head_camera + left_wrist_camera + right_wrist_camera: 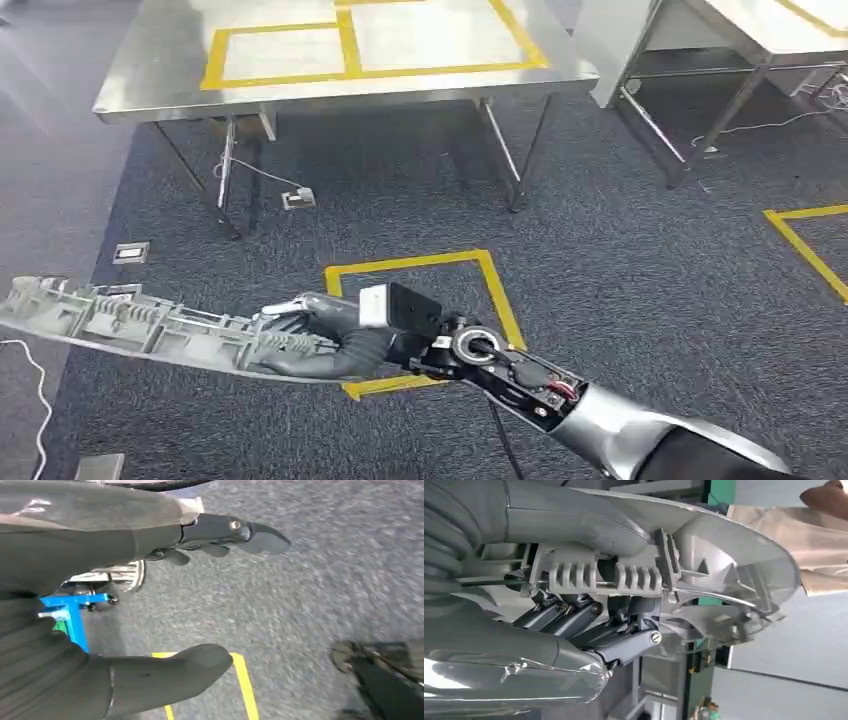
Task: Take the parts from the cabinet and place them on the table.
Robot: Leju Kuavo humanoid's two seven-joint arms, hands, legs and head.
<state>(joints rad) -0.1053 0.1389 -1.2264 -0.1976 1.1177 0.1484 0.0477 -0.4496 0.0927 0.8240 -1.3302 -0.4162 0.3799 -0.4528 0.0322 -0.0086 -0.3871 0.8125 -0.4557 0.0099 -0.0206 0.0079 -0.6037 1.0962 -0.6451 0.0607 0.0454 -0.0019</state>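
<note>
My right hand (320, 325) holds a long grey plastic part (130, 325). My fingers (574, 617) wrap around its ribbed right end, and my thumb (574, 522) presses on the other side. From my head I see the part sticking out far to my left, lying almost flat in the air above the carpet (620, 270). My right arm (600, 420) reaches in from the lower right to hold it up.

My left hand (150, 600) holds nothing. Its thumb (170, 677) and its dark fingers (235, 535) are spread apart over the grey carpet. Near it on the floor I see a piece of yellow tape (242, 680), something blue (70, 612) and part of a wheel (127, 575).

Ahead of me stands a shiny metal surface (150, 85) with yellow tape boxes (350, 50) marked on top. The part is well apart from it, not on it yet. Another metal surface (770, 35) stands to the right. On the carpet just by my right hand there is a yellow tape square (500, 300). A white cable (260, 172) runs under the first surface.

In my right wrist view, past the curved end of the part, I see a bit of a person in light clothes (804, 535) and a green frame (716, 495).
</note>
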